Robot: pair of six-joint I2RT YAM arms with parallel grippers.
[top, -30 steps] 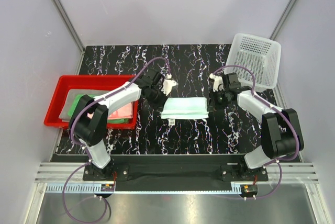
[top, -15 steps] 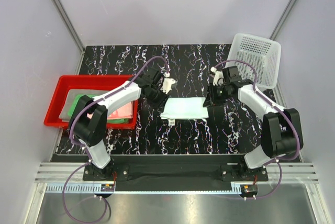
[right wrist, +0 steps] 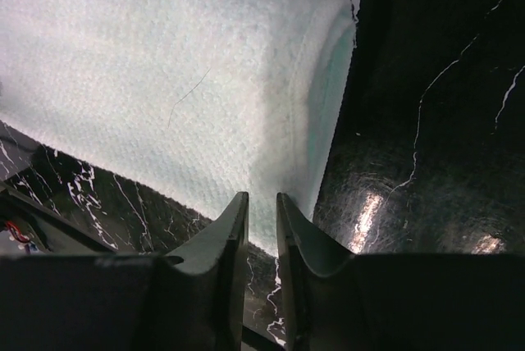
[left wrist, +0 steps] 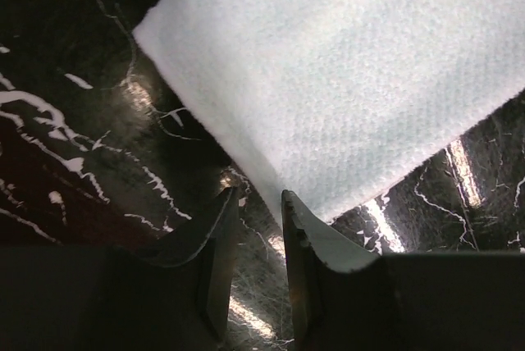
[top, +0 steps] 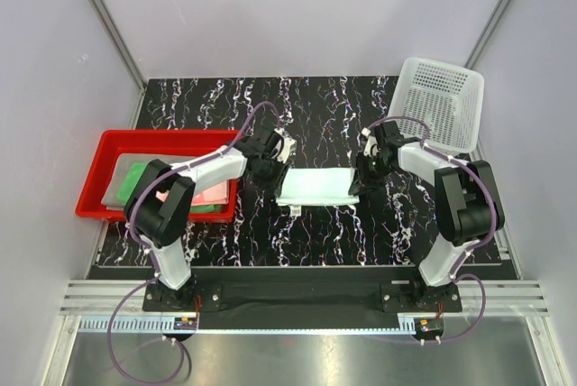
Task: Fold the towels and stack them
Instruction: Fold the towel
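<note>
Four towels, one red tray, one white basket, two arms

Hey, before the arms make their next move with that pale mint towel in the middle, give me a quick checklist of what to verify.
1. Pale mint towel folded and lying flat on the table: ok.
2. Left gripper has nothing between its parted jaws: ok.
3. Right gripper has nothing between its parted jaws: ok.
4. Red tray holds the green towel and pink towel: ok.
5. Towels in the tray squared up: cannot tell.
6. White basket apart from the mint towel: ok.
</note>
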